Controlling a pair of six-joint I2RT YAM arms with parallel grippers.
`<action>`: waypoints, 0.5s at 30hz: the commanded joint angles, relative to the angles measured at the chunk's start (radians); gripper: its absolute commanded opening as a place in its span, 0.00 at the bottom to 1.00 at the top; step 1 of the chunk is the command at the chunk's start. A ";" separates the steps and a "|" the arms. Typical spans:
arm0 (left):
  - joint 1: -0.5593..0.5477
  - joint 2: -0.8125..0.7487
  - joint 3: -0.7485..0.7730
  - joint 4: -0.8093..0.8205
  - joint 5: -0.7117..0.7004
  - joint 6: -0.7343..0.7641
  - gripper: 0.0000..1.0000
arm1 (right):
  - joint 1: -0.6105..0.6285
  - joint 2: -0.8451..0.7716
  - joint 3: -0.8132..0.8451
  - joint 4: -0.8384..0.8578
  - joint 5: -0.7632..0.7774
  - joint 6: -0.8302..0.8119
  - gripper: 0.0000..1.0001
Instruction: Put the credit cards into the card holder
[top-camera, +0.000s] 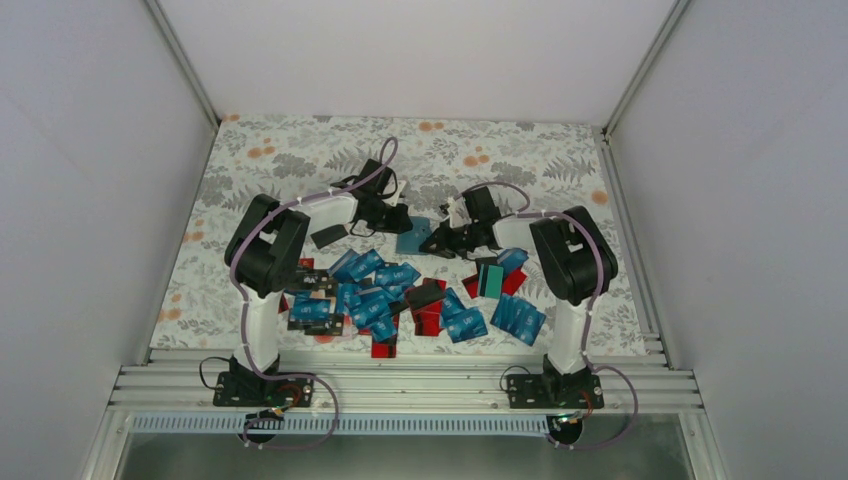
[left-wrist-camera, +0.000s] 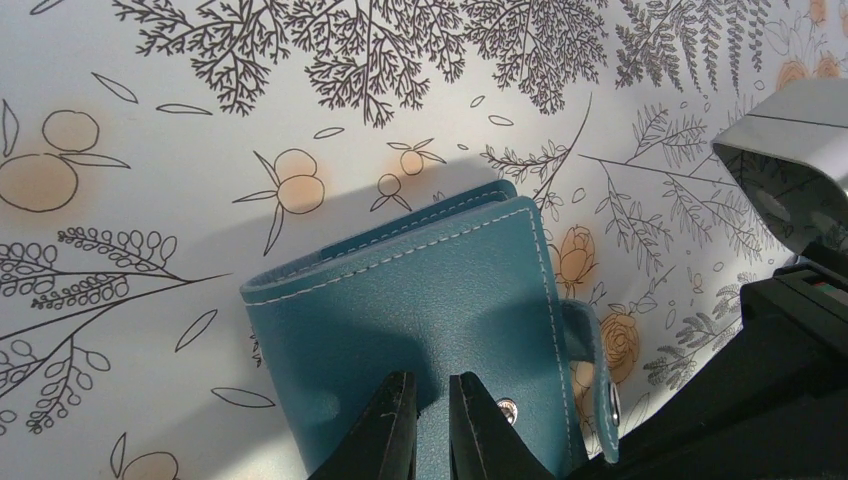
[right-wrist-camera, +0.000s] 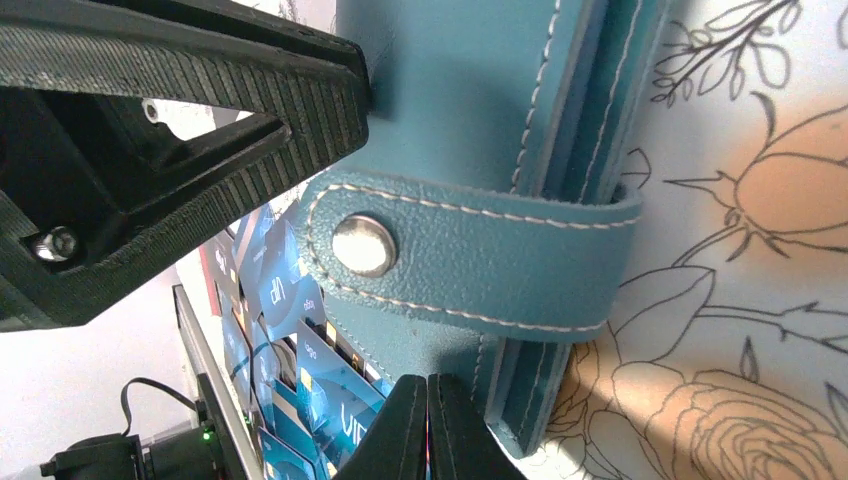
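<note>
The teal card holder (top-camera: 412, 238) lies folded on the flowered cloth between both grippers. My left gripper (left-wrist-camera: 432, 385) is shut over the face of its cover (left-wrist-camera: 420, 300), with teal leather showing in the narrow slit between the fingers. The strap (right-wrist-camera: 480, 260) with its metal snap (right-wrist-camera: 364, 244) wraps round the holder's open side. My right gripper (right-wrist-camera: 428, 385) is shut, its tips against the holder just below the strap; nothing shows between them. The credit cards (top-camera: 380, 290), mostly blue with some red and black, lie heaped nearer the arm bases and also show as credit cards (right-wrist-camera: 340, 400) behind the holder.
The left gripper's ribbed finger (right-wrist-camera: 250, 90) crosses the upper left of the right wrist view. The right arm's grey body (left-wrist-camera: 790, 160) fills the right edge of the left wrist view. One black card (top-camera: 328, 236) lies apart on the left. A metal rail (top-camera: 400, 380) borders the near edge.
</note>
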 joint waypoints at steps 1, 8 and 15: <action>-0.004 0.004 0.011 -0.036 -0.020 0.001 0.11 | -0.004 0.056 -0.002 -0.041 0.091 -0.023 0.05; -0.002 -0.048 0.009 0.002 0.019 -0.015 0.23 | -0.004 0.076 -0.009 -0.061 0.114 -0.038 0.04; -0.002 -0.069 0.022 0.006 0.061 -0.026 0.29 | -0.004 0.080 -0.009 -0.068 0.114 -0.043 0.04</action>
